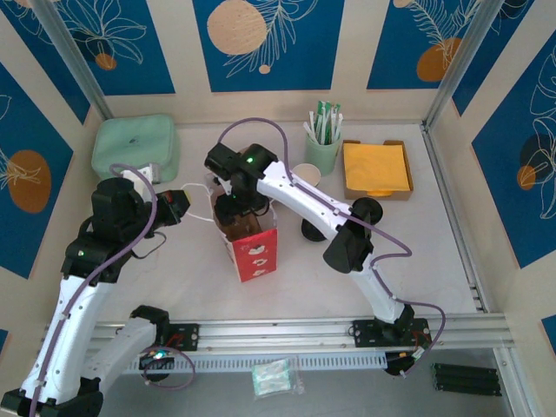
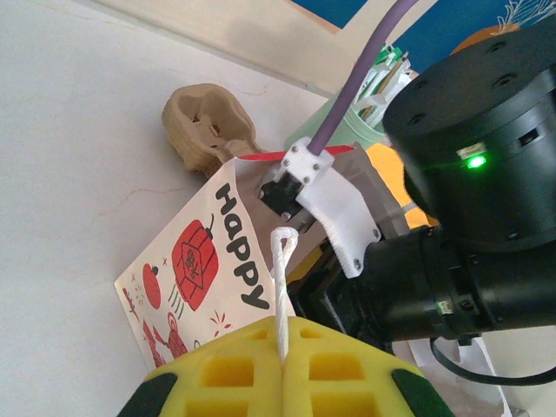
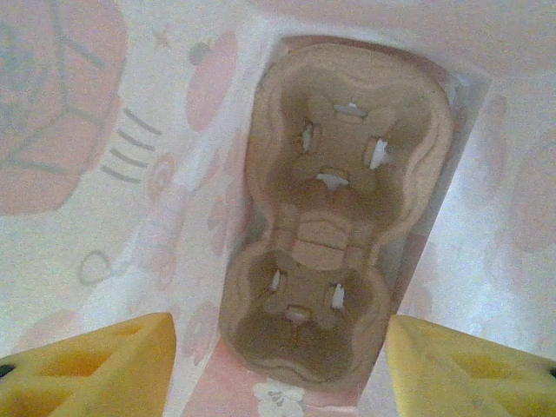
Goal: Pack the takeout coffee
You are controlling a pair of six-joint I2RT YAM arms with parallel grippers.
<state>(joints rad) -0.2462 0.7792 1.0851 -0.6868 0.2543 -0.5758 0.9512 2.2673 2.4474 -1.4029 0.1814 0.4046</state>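
A red-and-white paper bag (image 1: 254, 250) stands upright mid-table; its side reads "Happy" (image 2: 204, 265). My left gripper (image 2: 284, 343) is shut on the bag's white cord handle (image 2: 283, 278), just left of the bag (image 1: 178, 208). My right gripper (image 3: 278, 373) is open and reaches down into the bag's mouth (image 1: 233, 211). Below it a brown pulp cup carrier (image 3: 339, 217) lies on the bag's floor, both wells empty. A round black lid (image 1: 370, 209) shows beside the right arm. I cannot tell whether the takeout coffee cup is under it.
A lidless white cup (image 1: 306, 176) stands by a green holder of sachets (image 1: 323, 146). An orange napkin tray (image 1: 376, 170) sits at back right and a mint box (image 1: 135, 148) at back left. Another pulp carrier (image 2: 207, 130) lies behind the bag.
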